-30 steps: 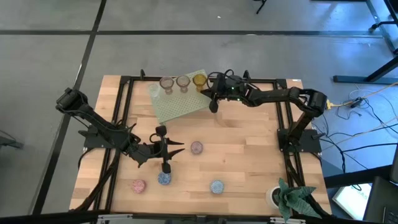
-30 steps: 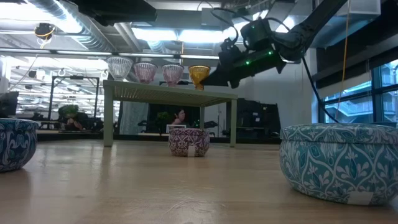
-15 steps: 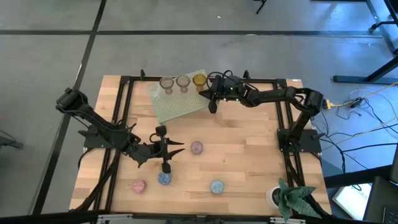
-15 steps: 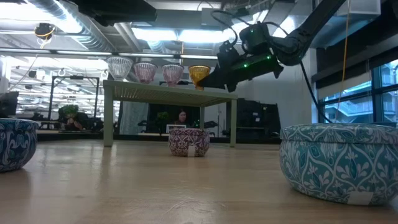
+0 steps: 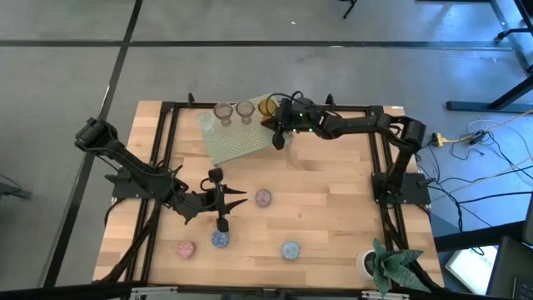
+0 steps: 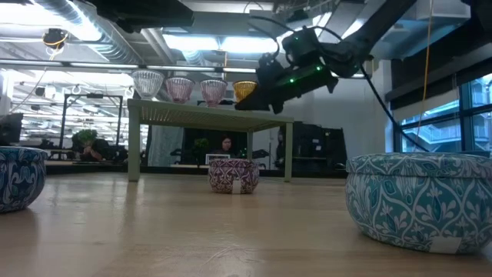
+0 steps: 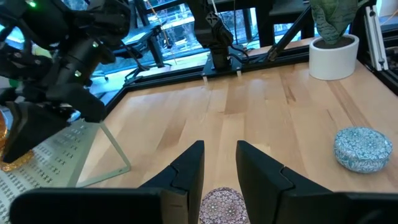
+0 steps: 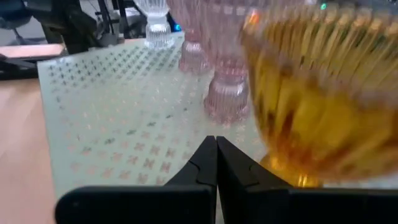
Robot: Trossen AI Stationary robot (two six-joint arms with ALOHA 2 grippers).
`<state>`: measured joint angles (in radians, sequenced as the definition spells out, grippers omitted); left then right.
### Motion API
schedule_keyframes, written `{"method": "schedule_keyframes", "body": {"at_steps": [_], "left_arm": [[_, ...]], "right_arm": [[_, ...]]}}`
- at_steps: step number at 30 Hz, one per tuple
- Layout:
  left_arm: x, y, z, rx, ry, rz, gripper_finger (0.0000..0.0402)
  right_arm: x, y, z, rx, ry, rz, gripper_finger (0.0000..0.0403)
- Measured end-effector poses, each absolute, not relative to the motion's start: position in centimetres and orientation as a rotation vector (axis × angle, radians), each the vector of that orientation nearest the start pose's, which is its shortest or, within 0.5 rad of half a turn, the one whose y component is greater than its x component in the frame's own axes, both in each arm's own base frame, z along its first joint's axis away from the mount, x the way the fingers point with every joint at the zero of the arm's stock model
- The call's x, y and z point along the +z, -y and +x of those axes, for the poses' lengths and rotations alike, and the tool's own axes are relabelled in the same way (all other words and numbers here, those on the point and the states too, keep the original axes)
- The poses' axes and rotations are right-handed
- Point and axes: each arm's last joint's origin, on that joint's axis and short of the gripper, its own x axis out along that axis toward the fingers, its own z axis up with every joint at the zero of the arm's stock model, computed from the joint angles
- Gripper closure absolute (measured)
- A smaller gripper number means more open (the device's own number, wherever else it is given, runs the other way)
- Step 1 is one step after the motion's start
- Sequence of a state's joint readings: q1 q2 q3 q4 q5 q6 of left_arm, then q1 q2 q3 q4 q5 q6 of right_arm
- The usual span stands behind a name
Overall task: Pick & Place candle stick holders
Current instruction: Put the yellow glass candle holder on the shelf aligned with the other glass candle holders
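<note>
Amber holder (image 5: 266, 106) at green rack (image 5: 237, 142) edge.

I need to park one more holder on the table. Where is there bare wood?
Bare wood spans between the green rack, the mauve holder and the potted plant. It is crowded on the rack's back edge, where the shut right gripper hovers by the amber holder.

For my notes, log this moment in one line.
right hand: shut, empty, beside amber ribbed glass cup on pale green perforated rack | left hand: waiting mid-table
</note>
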<state>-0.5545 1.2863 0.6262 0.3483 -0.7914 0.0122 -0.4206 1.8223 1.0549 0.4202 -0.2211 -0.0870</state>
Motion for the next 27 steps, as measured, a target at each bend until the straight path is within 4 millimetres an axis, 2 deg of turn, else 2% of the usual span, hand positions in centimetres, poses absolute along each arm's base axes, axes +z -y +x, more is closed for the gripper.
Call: {"method": "schedule_keyframes", "body": {"at_steps": [5,27], "left_arm": [[22.7,11.9,23.2,0.233,-0.246,0.208,0.0313],[22.7,11.9,23.2,0.234,-0.246,0.207,0.0313]], "right_arm": [[20.0,15.6,36.3,-0.181,-0.343,0.0,0.0403],[20.1,18.0,35.2,-0.247,-0.345,-0.044,0.0403]]}}
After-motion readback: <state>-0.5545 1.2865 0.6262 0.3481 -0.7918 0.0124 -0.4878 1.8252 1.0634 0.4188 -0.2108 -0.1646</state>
